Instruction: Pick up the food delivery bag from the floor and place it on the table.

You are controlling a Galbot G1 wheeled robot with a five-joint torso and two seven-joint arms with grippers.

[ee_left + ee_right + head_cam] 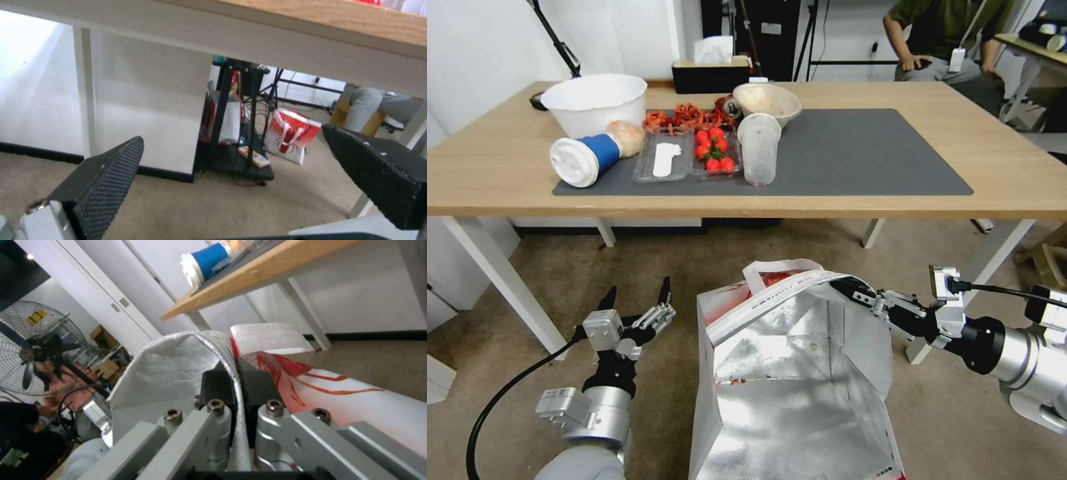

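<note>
The food delivery bag [787, 373] stands open below me, silver foil lining showing, with a red-and-white outer side and white strap handles; its base is cut off by the picture's edge. My right gripper [846, 287] is shut on the bag's right top rim, and in the right wrist view the foil edge [169, 373] is pinched between the jaws of the right gripper [233, 371]. To the bag's left, my left gripper [636, 298] hangs open above the floor [647, 267], holding nothing. The table [1014, 167] with its dark mat [867, 153] lies just beyond the bag.
A white bowl [594, 100], a tipped blue cup [584, 157], a tomato tray [714, 150], a clear cup [758, 150] and a beige bowl [767, 100] crowd the mat's left half. White table legs [500, 280] flank the bag. Another red-and-white bag [291, 135] stands beside a black cart [236, 133].
</note>
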